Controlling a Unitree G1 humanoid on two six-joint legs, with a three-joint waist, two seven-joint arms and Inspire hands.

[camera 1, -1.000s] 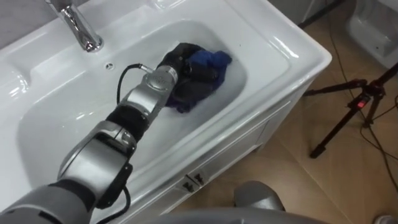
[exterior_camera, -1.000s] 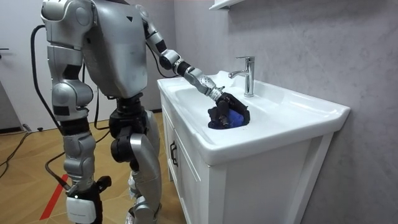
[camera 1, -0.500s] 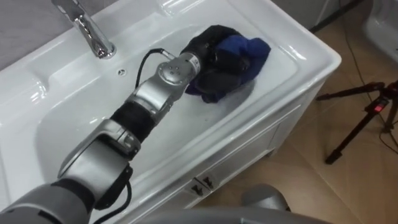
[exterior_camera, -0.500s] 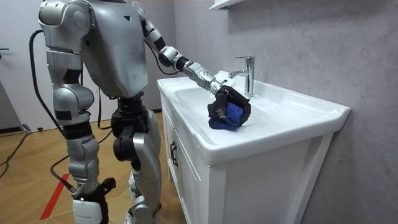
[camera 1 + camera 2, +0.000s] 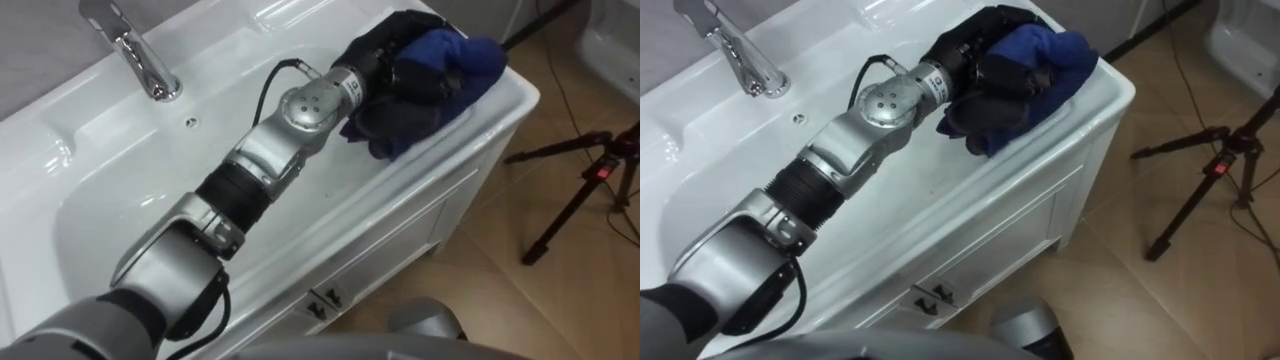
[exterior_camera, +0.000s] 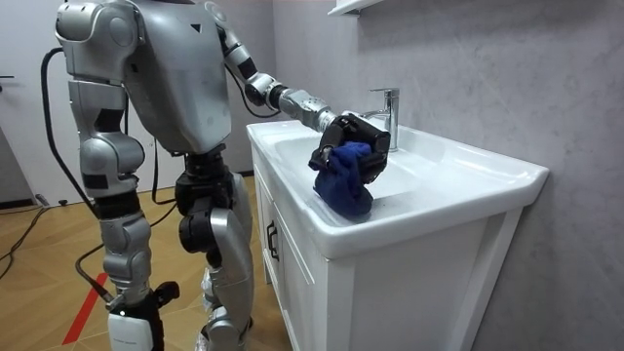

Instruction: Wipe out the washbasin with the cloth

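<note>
The left robot hand (image 5: 398, 62), black and at the end of a silver arm stretched across the basin, has its fingers curled round a bunched dark blue cloth (image 5: 462, 52). It holds the cloth at the right end of the white ceramic basin (image 5: 110, 215), over the flat rim by the front corner. In the room view the cloth (image 6: 343, 185) hangs below the hand (image 6: 359, 132), and its lowest folds seem to touch the front rim of the white surface, up out of the bowl. Part of the cloth under the hand looks darker, nearly black. The curved chrome tap (image 5: 132, 52) stands at the back edge, well apart from the hand, with a small round hole (image 5: 190, 122) in the basin wall just below it. The basin tops a white cabinet with doors (image 5: 400, 235). A black tripod (image 5: 580, 185) stands on the wooden floor (image 5: 500, 300) to the right of the cabinet. The robot stands upright in front of the cabinet's doors, on the room view's left, beside a grey wall (image 6: 468, 78) that carries a white shelf (image 6: 357, 6). Its right robot hand (image 6: 105, 195) hangs low at its side, and whether it is spread or closed cannot be told.
</note>
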